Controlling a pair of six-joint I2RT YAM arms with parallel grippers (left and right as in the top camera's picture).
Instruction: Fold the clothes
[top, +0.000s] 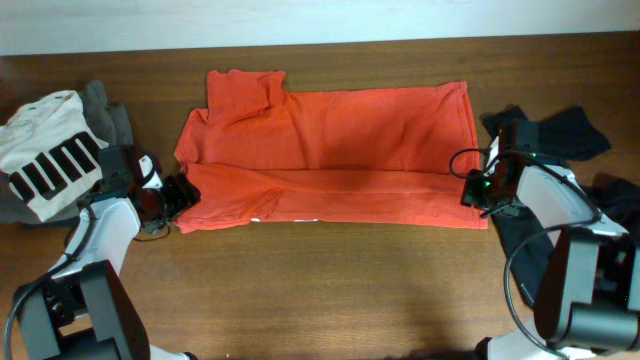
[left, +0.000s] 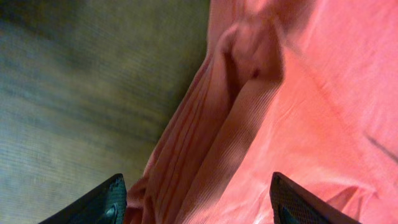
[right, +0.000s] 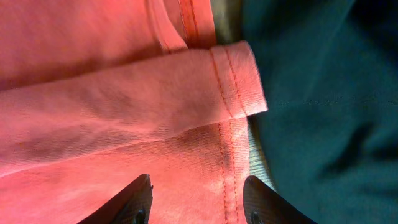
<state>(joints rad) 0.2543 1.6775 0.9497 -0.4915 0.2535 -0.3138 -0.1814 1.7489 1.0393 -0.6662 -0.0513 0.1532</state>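
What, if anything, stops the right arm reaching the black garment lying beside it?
Likely yes, it can reach. The right claw stands open over the hem of the orange T-shirt, seemingly holding nothing, and the black garment lies right alongside with nothing between them.

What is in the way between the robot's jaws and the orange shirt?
Nothing that I can see. The left jaws and the right jaws both stand open right over the shirt, one at each end.
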